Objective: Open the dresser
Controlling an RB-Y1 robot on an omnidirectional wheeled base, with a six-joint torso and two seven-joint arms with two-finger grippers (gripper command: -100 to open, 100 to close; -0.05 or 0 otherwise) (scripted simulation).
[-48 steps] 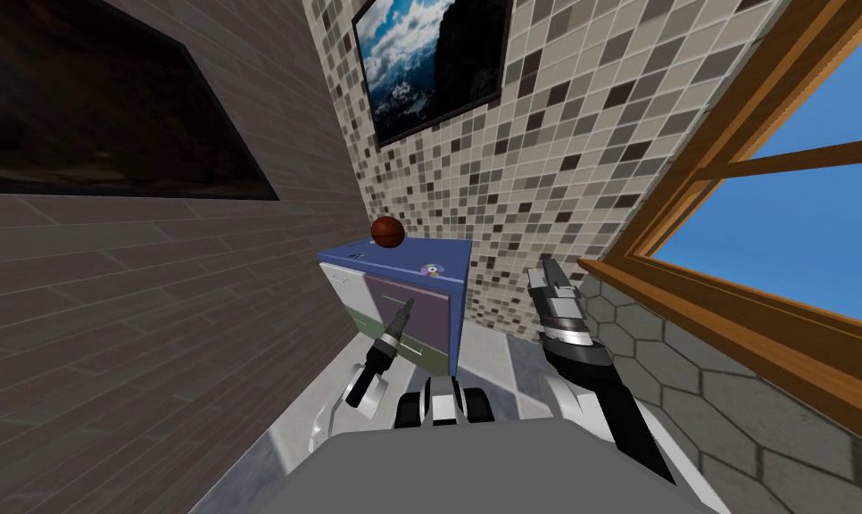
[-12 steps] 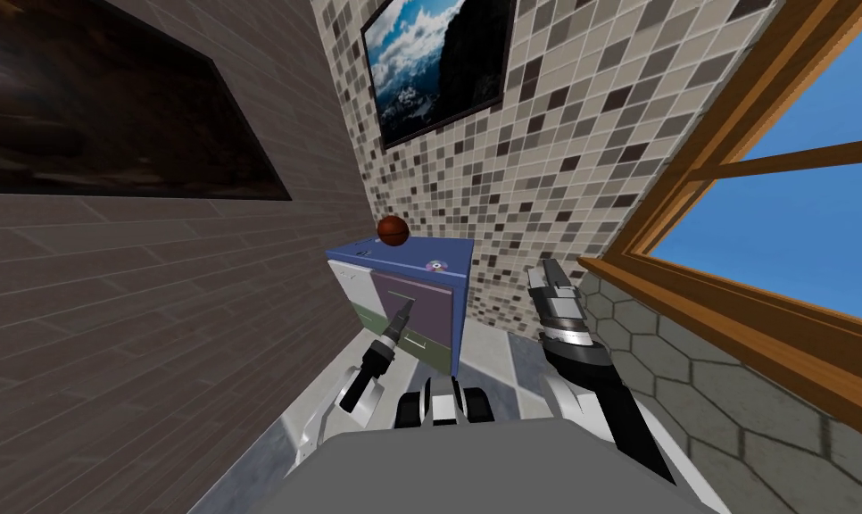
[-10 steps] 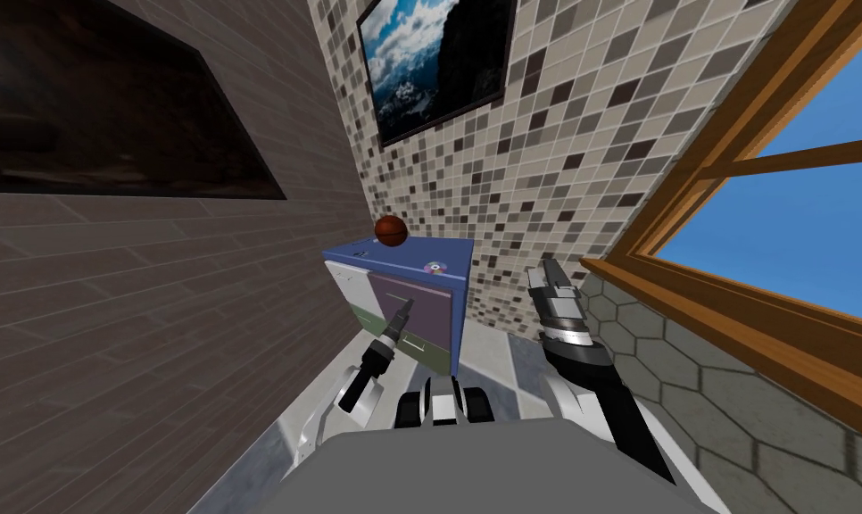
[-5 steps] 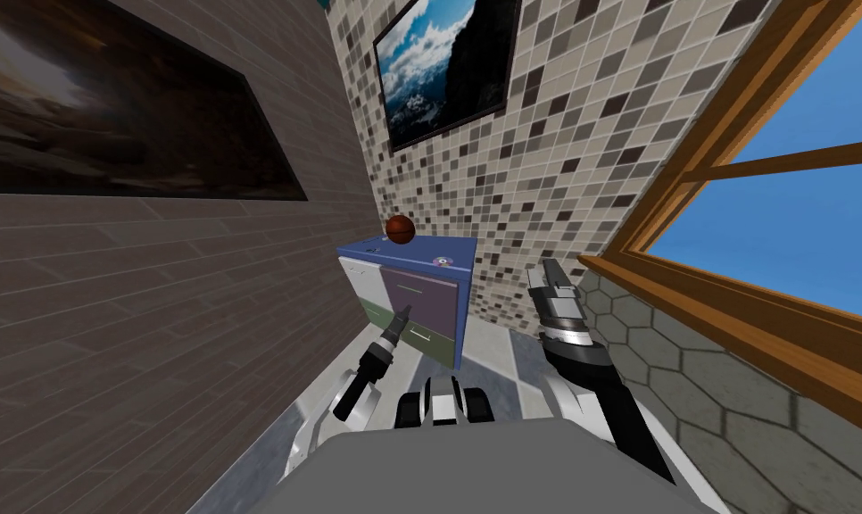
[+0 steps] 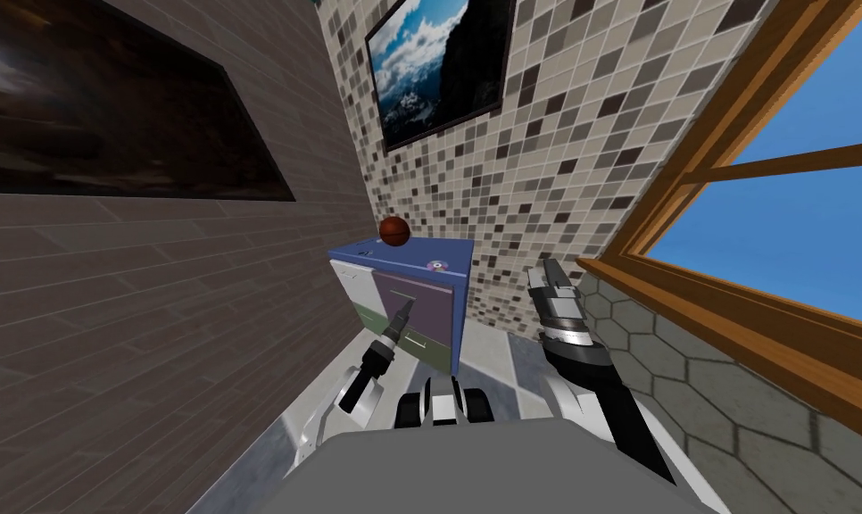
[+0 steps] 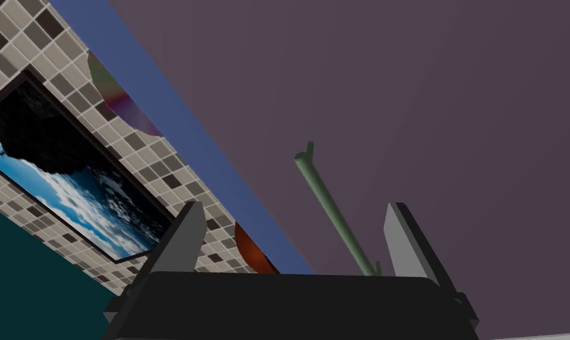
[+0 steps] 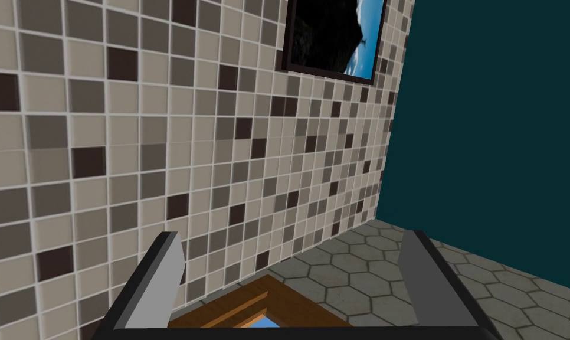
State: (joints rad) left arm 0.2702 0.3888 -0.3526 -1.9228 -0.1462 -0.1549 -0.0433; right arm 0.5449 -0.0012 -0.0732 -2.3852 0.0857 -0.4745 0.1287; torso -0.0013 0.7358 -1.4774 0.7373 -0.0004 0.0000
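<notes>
The dresser (image 5: 460,294) has a blue top and side; its front carries a purple drawer (image 5: 425,312) between a white panel (image 5: 356,287) and a green drawer (image 5: 434,352). My left gripper (image 5: 406,306) points at the purple drawer just under its thin green bar handle (image 5: 402,292). In the left wrist view the left gripper (image 6: 294,208) is open, and the handle (image 6: 331,211) runs between the fingers, nearer one finger (image 6: 402,239), with no contact visible. My right gripper (image 5: 545,270) is raised beside the dresser, and its wrist view shows the gripper (image 7: 291,241) open with nothing in it.
A brown ball (image 5: 393,230) and a disc (image 5: 436,264) lie on the dresser top. The dresser sits in a corner between a dark plank wall (image 5: 153,294) and a tiled wall (image 5: 545,178). A wooden window frame (image 5: 715,294) runs along the right.
The whole head view has shifted and rolled a little, so I moved; the dresser looks slightly nearer. My left gripper's tip now sits higher on the purple drawer, by the handle. The right arm is unchanged.
</notes>
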